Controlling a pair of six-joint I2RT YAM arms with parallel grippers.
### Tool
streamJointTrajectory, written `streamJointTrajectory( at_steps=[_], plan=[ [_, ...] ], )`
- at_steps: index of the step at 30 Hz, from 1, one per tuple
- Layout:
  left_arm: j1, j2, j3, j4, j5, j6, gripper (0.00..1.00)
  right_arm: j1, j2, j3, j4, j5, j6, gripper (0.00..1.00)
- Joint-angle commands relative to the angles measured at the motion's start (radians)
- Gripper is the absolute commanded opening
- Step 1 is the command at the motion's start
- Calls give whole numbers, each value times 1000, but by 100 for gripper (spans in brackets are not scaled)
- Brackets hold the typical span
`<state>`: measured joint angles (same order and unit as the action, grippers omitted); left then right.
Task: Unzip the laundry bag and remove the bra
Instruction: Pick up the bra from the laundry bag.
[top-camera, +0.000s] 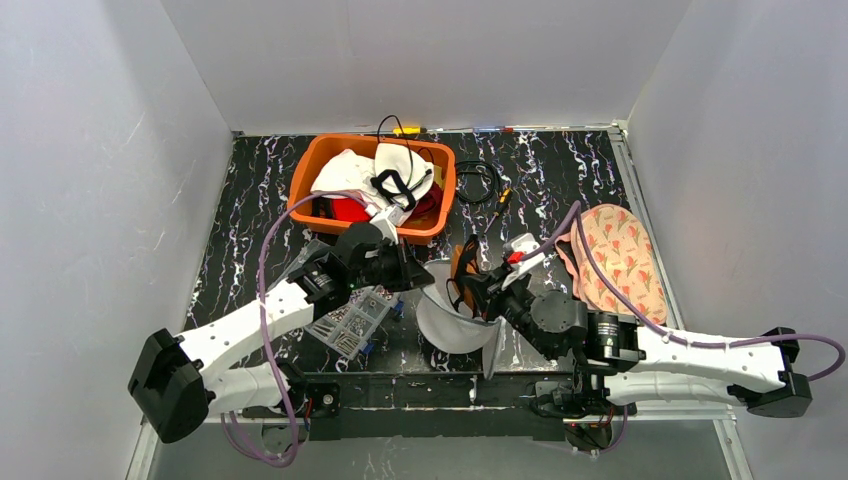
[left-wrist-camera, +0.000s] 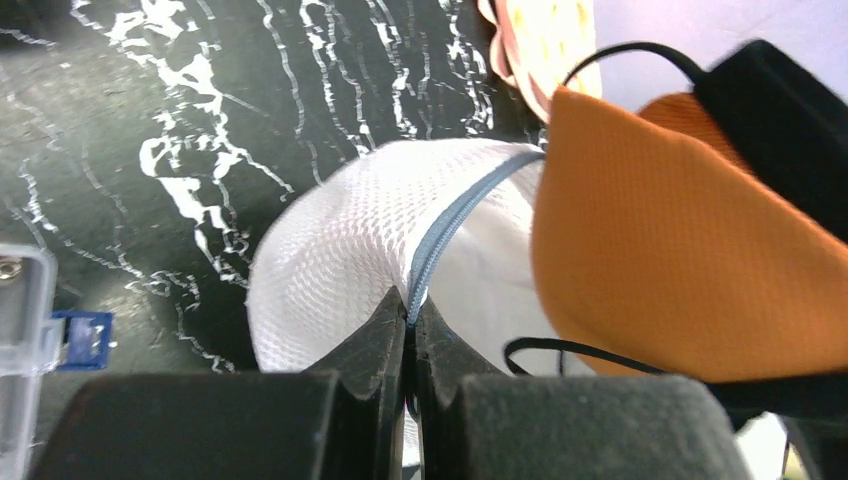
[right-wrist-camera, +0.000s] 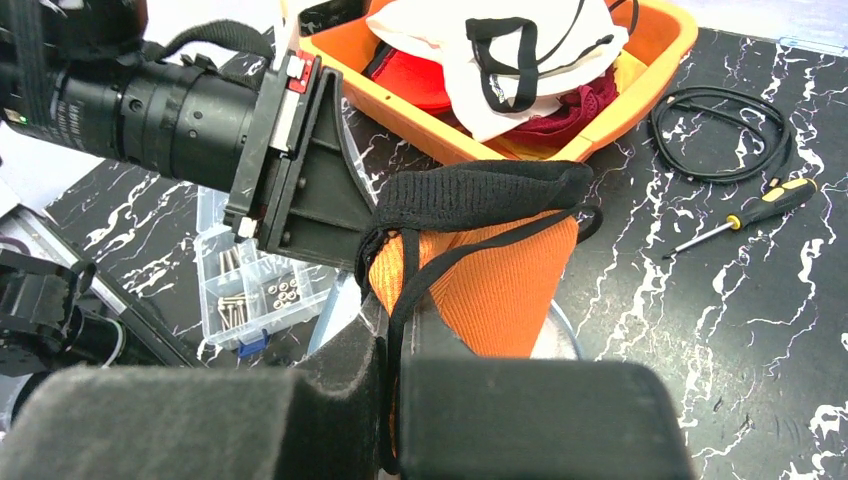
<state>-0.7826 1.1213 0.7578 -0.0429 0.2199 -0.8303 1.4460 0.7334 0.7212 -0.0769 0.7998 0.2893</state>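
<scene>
Near the middle of the black marbled table (top-camera: 560, 180), the left fingers (left-wrist-camera: 375, 340) are pinched tight on the grey zipper (left-wrist-camera: 455, 225) of the white mesh laundry bag (left-wrist-camera: 340, 250). The right fingers (right-wrist-camera: 345, 365) are clamped on the orange bra with black straps (right-wrist-camera: 490, 280), held right over the bag's open mouth.

White mesh laundry bag (top-camera: 445, 325) with a grey zipper (left-wrist-camera: 455, 225), near the desk's (top-camera: 250, 200) front edge; orange bra (right-wrist-camera: 490, 290), black straps, bunched up right over it.
</scene>
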Motion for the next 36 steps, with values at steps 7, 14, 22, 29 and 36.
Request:
streamJointTrajectory(
  at_steps=[7, 14, 22, 29, 36],
  plan=[
    [-61, -41, 8, -28, 9, 49, 0, -2, 50, 83, 212, 55, -96, 1],
    [-61, -57, -31, -29, -45, 32, 0, -2, 77, 142, 157, 38, -101, 1],
    [-59, -7, 30, -168, -148, 3, 8, -2, -2, 157, -21, 96, -156, 1],
    [-51, -74, 80, -234, -163, 15, 74, -1, -68, 203, -182, 19, -253, 1],
    [-18, -184, 232, -373, -168, 68, 97, -1, -13, 257, -302, -203, -459, 1]
  ],
)
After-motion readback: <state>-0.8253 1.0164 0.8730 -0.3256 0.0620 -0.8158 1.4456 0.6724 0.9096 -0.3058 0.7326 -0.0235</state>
